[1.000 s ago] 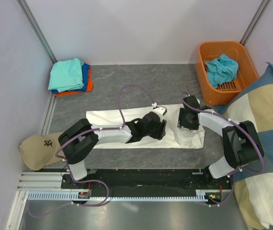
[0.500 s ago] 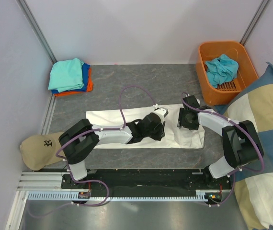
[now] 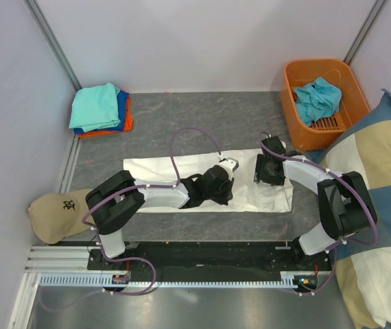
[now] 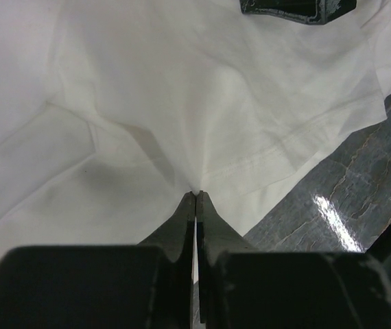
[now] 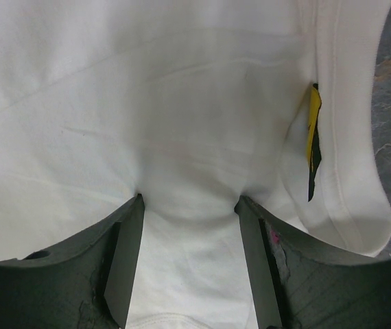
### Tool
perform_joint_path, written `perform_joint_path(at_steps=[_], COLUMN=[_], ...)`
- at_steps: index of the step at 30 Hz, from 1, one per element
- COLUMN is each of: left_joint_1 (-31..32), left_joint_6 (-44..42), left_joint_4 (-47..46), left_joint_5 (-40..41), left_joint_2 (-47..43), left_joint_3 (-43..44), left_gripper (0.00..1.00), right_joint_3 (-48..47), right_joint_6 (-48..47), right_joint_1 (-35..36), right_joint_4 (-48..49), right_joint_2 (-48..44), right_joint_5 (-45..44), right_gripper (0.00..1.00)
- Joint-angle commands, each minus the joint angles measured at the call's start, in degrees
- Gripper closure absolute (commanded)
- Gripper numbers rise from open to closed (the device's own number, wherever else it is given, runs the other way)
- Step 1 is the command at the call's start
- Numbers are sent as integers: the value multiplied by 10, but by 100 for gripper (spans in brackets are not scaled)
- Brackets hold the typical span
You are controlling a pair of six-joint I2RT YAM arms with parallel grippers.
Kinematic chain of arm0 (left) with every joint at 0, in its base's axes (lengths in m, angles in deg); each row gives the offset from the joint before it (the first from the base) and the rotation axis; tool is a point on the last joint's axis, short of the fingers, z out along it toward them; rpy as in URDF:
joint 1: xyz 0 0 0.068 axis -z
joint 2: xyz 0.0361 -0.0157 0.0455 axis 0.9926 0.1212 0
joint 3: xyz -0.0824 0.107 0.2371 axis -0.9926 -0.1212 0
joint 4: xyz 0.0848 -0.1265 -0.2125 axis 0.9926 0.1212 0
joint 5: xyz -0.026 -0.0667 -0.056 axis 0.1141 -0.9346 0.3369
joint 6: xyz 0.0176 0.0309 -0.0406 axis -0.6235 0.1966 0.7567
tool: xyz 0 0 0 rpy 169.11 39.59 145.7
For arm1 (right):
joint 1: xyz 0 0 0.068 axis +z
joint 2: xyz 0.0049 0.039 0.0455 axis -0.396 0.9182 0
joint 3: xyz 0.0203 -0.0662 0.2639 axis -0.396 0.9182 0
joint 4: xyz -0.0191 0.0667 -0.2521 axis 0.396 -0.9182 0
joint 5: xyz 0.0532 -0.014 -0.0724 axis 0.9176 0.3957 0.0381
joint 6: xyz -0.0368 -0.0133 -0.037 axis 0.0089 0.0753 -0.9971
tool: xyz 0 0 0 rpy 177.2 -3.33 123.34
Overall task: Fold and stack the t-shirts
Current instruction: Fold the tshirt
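Label (image 5: 312,140) unreadable on white t-shirt (image 5: 182,103), which left end effector (image 4: 195,195) pinches; right end effector (image 5: 189,200) spread.

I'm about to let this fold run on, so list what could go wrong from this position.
1. The left gripper is shut on only a small pinch of the white t-shirt at its very tips; that may slip out on lifting.
2. The right gripper is open, pressing on cloth without gripping; if only the left side lifts, the shirt would likely skew.
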Motion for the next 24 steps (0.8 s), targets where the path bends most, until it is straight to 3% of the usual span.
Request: perform_joint_path(at_steps=[1, 11, 24], left_joint_1=[5, 5, 7], left_joint_6=[10, 11, 18], left_joint_4=[35, 147, 235], left_joint_5=[-5, -19, -50], left_joint_2=[-19, -73, -74], left_joint_3=[26, 66, 132], left_gripper=[98, 97, 90], right_joint_3=[16, 15, 15], right_joint_6=[-3, -2, -3], right_joint_1=[3, 3, 4], right_joint_4=[-14, -13, -13], right_joint_2=[38, 41, 46], right_joint_5=[-8, -9, -11], right_gripper=[34, 34, 34])
